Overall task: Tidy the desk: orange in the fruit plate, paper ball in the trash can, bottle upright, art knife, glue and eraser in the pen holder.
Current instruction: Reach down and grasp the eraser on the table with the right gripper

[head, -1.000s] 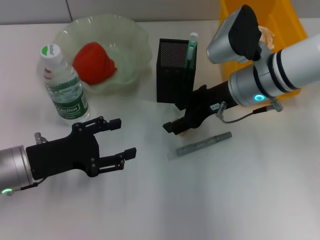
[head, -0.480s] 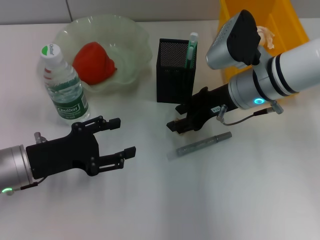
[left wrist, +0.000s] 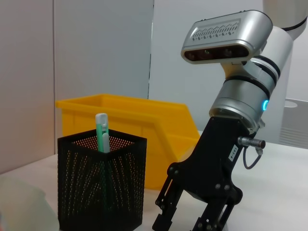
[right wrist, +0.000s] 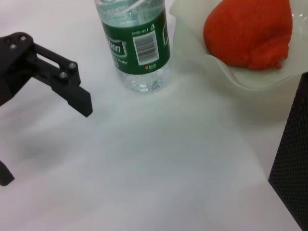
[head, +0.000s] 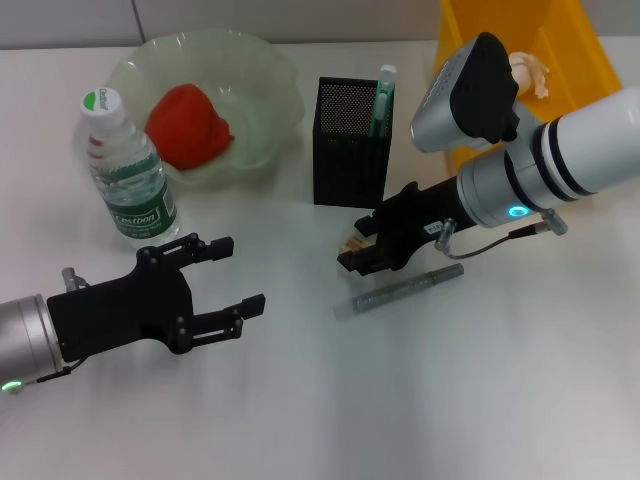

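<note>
Right gripper (head: pixel 362 252) closing around a small tan block, likely the eraser (head: pixel 352 243), just in front of the pen holder (head: pixel 349 150); glue (head: pixel 408 288) lying just below it. Should be lifting clear over the stiff mesh rim, beside the art knife (head: pixel 381 100), before letting go. Left gripper (head: pixel 232 273) idling, fingers spread

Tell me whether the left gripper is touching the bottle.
Apart. In the head view, bare desk shows between the open left gripper and the bottle; the right wrist view shows the same gap.
</note>
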Controlling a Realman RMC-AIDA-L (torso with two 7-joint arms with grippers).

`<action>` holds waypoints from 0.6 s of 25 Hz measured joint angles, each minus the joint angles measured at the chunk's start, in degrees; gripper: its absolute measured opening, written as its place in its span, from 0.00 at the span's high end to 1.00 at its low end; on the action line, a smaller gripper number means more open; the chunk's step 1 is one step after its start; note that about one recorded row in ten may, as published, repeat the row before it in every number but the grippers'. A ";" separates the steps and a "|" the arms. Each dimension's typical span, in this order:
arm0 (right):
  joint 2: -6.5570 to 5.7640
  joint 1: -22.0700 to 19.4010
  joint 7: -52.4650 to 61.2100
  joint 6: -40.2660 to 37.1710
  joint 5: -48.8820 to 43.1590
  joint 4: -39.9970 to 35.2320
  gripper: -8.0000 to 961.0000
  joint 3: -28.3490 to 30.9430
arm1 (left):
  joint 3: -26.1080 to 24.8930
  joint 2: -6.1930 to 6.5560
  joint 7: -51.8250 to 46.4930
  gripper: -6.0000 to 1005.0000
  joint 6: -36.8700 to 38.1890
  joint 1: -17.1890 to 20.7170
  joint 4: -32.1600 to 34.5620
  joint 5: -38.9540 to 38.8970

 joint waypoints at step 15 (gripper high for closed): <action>0.09 -0.22 -0.03 1.31 0.11 0.01 0.52 -1.57 | 0.19 -0.05 0.02 0.20 -0.15 -0.02 -0.24 -0.10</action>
